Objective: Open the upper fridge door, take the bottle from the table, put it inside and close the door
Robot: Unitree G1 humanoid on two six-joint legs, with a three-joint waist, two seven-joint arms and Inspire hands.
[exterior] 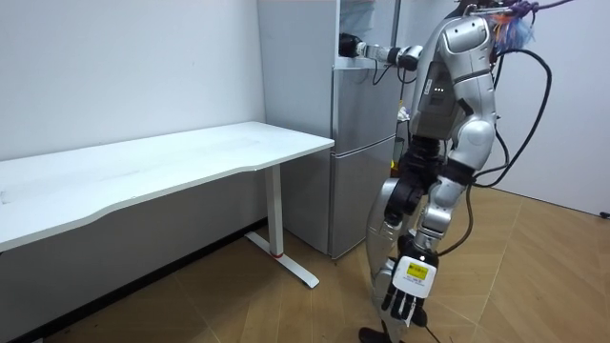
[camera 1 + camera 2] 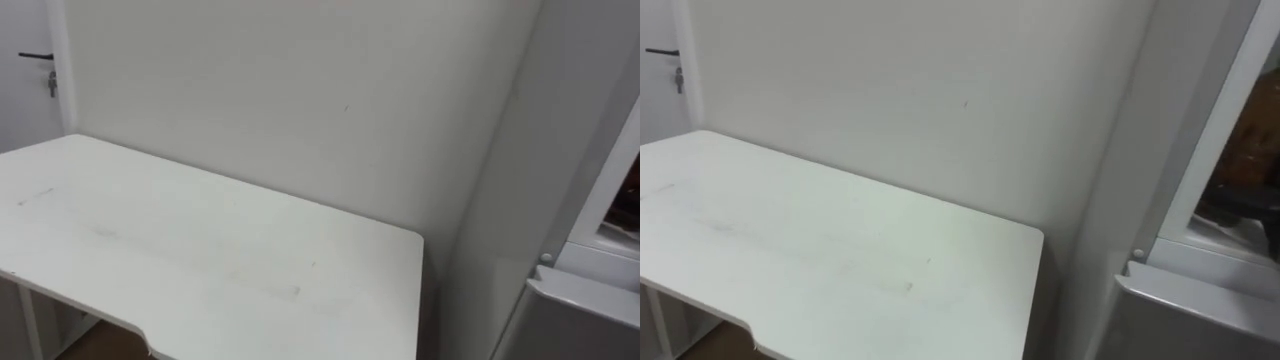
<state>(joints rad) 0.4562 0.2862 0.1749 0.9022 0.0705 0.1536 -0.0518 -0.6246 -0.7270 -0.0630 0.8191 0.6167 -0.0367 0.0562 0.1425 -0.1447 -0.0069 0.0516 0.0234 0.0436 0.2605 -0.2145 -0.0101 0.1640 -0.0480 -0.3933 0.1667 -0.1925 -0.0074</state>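
Stance: the robot stands just in front of the fridge, near the end of the white table (image 1: 191, 152). I judge it is parked this close so 1 arm can reach the top compartment without a step.
Right hand (image 1: 351, 45): raised on an outstretched arm to the front edge of the upper fridge (image 1: 366, 21), level with its opening. It is too small and dark for me to say whether it is closed on anything, so I cannot tell.
Left hand (image 1: 405, 297): hangs low beside the leg, fingers straight and relaxed, holding nothing. It is probably kept down to stay out of the reach.
Bottle: I cannot pick it out. From where the right hand is, I judge it is either in that hand or just inside the compartment.
Dark shape (image 2: 1240, 195): sits within the open upper compartment at the right of the eye views, too blurred for me to name.
Lower fridge door (image 1: 362, 143): shut, below the reaching arm.
Head camera: aimed mostly at the table and wall, with the fridge at its right edge.
Risk: with so little sight of the shelf, I could misjudge the release.
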